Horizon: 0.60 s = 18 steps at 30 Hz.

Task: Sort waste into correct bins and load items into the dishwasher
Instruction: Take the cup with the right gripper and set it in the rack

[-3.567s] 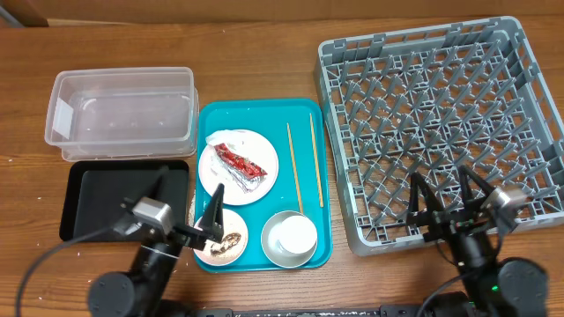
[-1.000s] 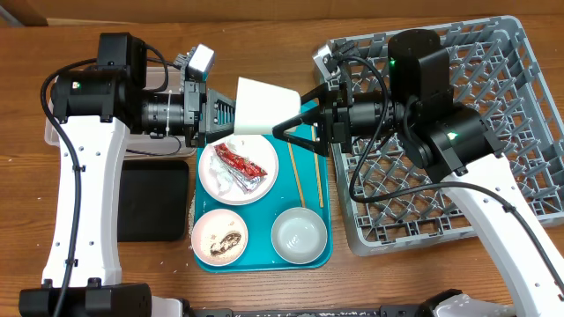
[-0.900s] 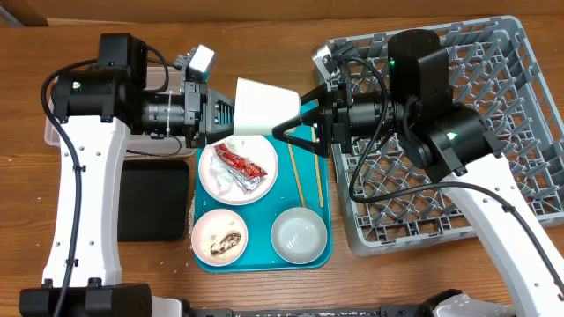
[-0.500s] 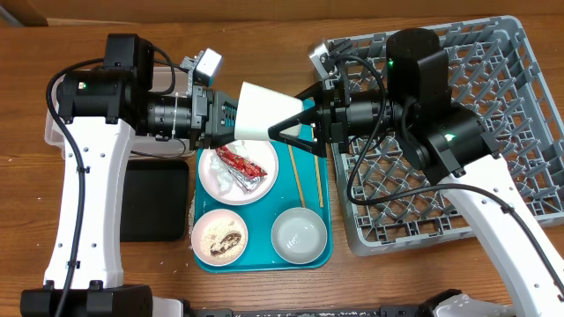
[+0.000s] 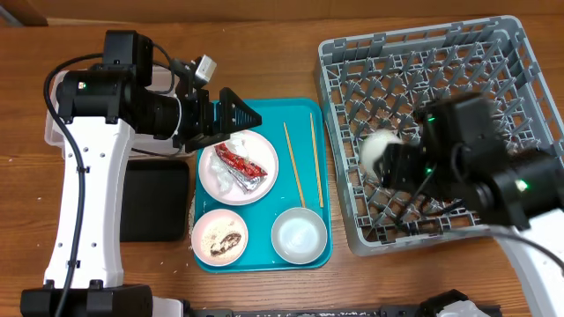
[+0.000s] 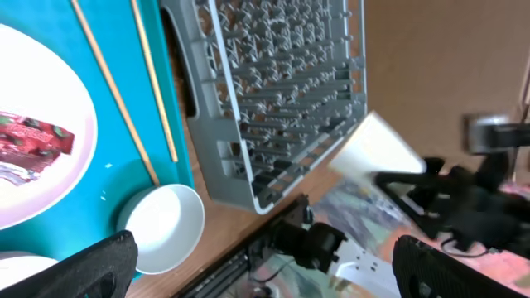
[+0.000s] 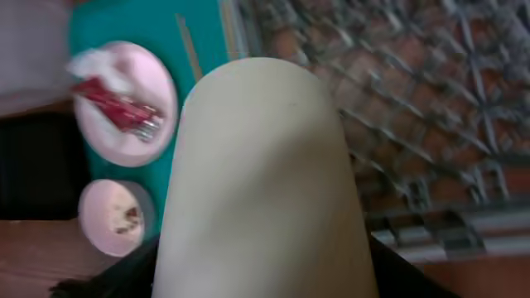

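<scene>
Your left gripper has its jaws spread wide with nothing between them. It hangs above the far left corner of the teal serving tray. From its wrist camera both fingers sit at the bottom corners of the view, well apart.

Your right gripper is clamped on the small white cup. The cup fills most of the right wrist view, and the left wrist view shows dark fingers gripping it. Overhead, that arm is blurred, and the cup is over the left half of the grey dish rack. It is still clear of the pegs.

On the teal tray, the red-and-silver wrapper lies on the round plate. Two chopsticks lie side by side just right of the plate. Nearer you, a small dish with rice and brown scraps sits beside an empty white bowl.

The black tray lies left of the teal tray. The clear tub is beyond it, mostly hidden by your left arm.
</scene>
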Available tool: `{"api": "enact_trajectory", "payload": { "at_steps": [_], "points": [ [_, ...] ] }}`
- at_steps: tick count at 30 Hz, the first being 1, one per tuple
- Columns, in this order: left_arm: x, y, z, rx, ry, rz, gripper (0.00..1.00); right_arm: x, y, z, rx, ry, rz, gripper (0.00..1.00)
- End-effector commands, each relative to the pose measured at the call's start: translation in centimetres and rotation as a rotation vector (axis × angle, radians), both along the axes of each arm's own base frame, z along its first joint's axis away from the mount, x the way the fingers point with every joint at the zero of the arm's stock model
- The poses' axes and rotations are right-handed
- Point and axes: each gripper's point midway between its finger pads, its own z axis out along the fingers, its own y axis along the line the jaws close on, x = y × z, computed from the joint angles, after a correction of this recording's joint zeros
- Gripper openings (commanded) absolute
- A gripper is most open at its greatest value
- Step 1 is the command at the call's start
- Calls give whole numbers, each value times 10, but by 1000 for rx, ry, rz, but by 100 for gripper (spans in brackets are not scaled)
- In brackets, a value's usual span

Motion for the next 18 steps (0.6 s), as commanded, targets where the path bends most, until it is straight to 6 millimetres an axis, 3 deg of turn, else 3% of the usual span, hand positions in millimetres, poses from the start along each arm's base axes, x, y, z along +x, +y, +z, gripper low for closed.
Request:
{"api": "enact_trajectory", "payload": {
  "at_steps": [1, 4, 7, 10, 12, 15, 18],
  "points": [
    [3, 1, 3, 19, -12, 17, 100, -6, -20, -37, -137, 184, -142, 62],
    [3, 1, 2, 20, -11, 17, 100, -24, -17, -82, -186, 412, -125, 61],
    [3, 5, -2, 49, -3, 26, 100, -39, -9, -112, -164, 531, -77, 61],
    [3, 7, -4, 66, -2, 31, 100, -43, -2, -124, -119, 556, -52, 72],
    [5, 7, -4, 66, -10, 31, 100, -38, -2, -122, -120, 526, -47, 83],
    [2, 7, -5, 71, -2, 27, 100, -16, -7, -105, -151, 412, -63, 90],
    [-7, 20, -20, 183, 38, 28, 100, 29, -7, -53, -140, 166, -90, 92]
  ]
}}
